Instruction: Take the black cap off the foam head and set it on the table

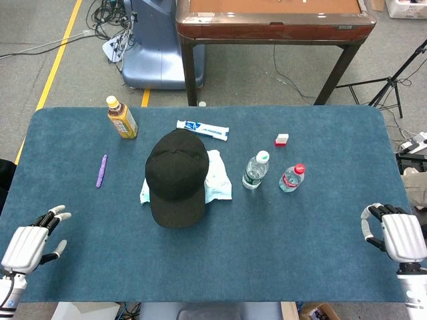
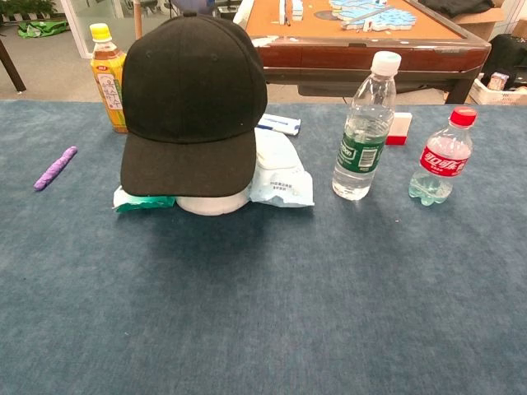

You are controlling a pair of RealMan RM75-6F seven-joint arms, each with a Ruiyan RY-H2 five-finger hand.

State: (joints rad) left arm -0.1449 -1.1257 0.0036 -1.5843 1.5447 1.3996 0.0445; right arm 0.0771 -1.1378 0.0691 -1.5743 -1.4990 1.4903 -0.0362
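A black cap (image 1: 177,175) (image 2: 193,99) sits on a white foam head near the table's middle, its brim toward me. Only the foam head's base (image 2: 214,203) shows under the brim in the chest view. My left hand (image 1: 30,245) hovers at the near left corner with its fingers apart and nothing in it. At the near right edge my right hand (image 1: 399,237) has its fingers curled in to the thumb, also holding nothing. Both hands are far from the cap and neither shows in the chest view.
Beside the head lie white wipe packets (image 1: 217,177) (image 2: 280,173). A clear water bottle (image 1: 255,170) (image 2: 362,127) and a small red-capped bottle (image 1: 291,178) (image 2: 441,156) stand to the right. A yellow tea bottle (image 1: 121,117) (image 2: 107,76), purple pen (image 1: 101,171) (image 2: 55,167), toothpaste box (image 1: 203,129), small red-and-white box (image 1: 281,139).
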